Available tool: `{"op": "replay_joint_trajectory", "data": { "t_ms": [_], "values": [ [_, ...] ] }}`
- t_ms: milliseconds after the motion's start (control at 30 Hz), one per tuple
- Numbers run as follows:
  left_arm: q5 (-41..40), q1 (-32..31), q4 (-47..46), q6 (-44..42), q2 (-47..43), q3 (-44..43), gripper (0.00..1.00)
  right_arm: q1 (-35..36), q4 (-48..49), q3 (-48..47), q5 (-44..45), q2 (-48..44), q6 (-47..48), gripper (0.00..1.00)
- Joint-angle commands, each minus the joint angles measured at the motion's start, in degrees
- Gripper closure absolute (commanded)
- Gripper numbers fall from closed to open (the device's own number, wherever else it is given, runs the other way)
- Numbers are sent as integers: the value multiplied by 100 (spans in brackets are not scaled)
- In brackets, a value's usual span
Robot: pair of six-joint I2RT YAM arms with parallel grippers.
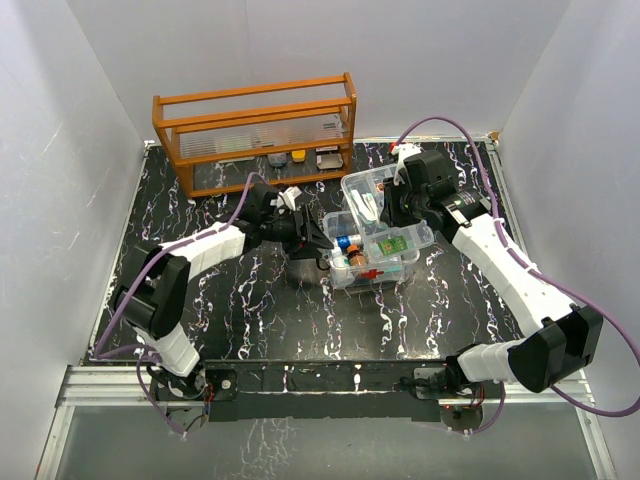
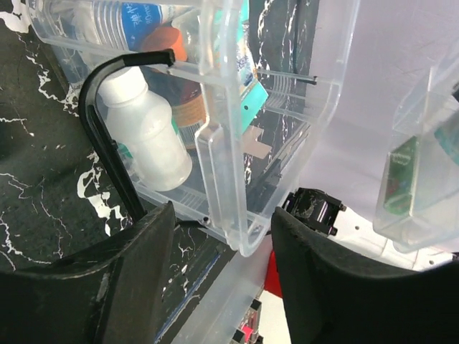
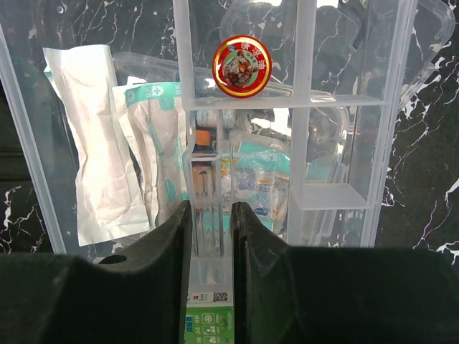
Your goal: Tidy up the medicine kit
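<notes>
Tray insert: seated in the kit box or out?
Out. The right gripper clamps the tray insert, holding it lifted off the box.

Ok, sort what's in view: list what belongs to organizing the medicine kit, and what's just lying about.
Job in hand:
clear rectangular plastic box with red cross
clear divided plastic tray insert
round red tin
white plastic bottle
white wrapped packets

Lying about:
orange wooden rack
black marble-patterned tabletop
</notes>
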State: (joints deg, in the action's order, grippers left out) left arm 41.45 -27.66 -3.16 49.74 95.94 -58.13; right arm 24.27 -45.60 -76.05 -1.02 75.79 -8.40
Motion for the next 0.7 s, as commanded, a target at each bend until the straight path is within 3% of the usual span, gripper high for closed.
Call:
{"op": "replay_joint_trajectory", "data": {
  "t_ms": [0, 167, 367, 667],
  "values": [
    [-63, -119, -356, 316, 155, -164, 49, 1, 521, 0, 109, -219, -51, 99],
    [-104, -152, -382, 289, 337, -265, 62, 3, 579, 55, -1, -184, 53, 99],
    [-328, -143, 375, -291, 367, -522, 88, 6, 576, -3, -113, -98, 322, 99],
    [-182, 236, 1677, -1404, -43, -577, 96, 6, 420, -89, -505, -65, 740, 99]
  ]
}}
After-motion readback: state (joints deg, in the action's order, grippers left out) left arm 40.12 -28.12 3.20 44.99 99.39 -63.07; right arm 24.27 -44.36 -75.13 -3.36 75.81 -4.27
